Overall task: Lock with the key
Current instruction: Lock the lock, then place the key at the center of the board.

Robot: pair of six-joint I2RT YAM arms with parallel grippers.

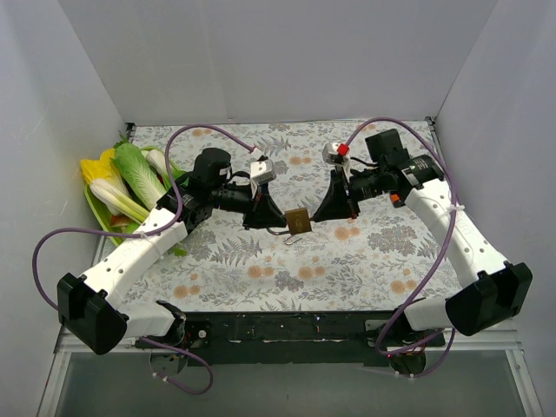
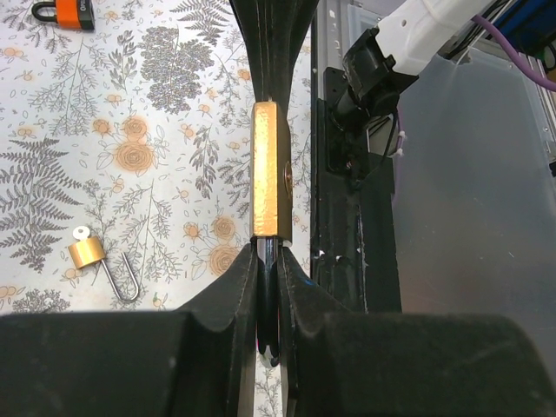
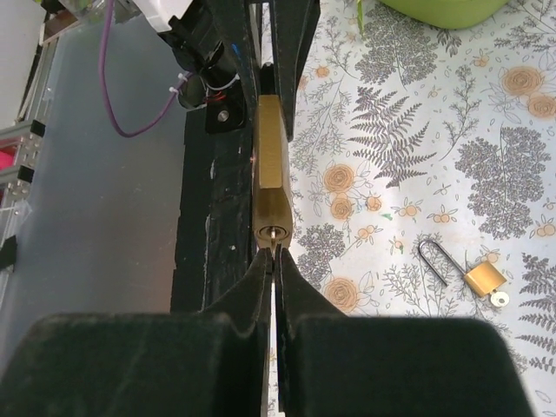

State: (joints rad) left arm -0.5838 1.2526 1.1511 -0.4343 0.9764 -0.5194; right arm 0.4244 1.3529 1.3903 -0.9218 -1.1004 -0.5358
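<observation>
White-walled booth; floral-print tablecloth [image 1: 261, 278] covers the table. Green tray of leafy vegetables [image 1: 130, 178] sits at the far left edge. Both arms meet mid-table with the rectangular brass padlock [image 1: 297, 221] held up between them. Left gripper [image 2: 268, 261]: jaws narrow, clamped on the padlock's shackle end. Right gripper [image 3: 274, 261]: jaws almost together, pinching a thin metal key [image 3: 274, 248] at the keyhole face; how deep the key sits cannot be told. Small brass padlock with open shackle [image 2: 87, 254] lies on the cloth, well apart. Orange-and-black padlock [image 2: 65, 10] lies farther off.
</observation>
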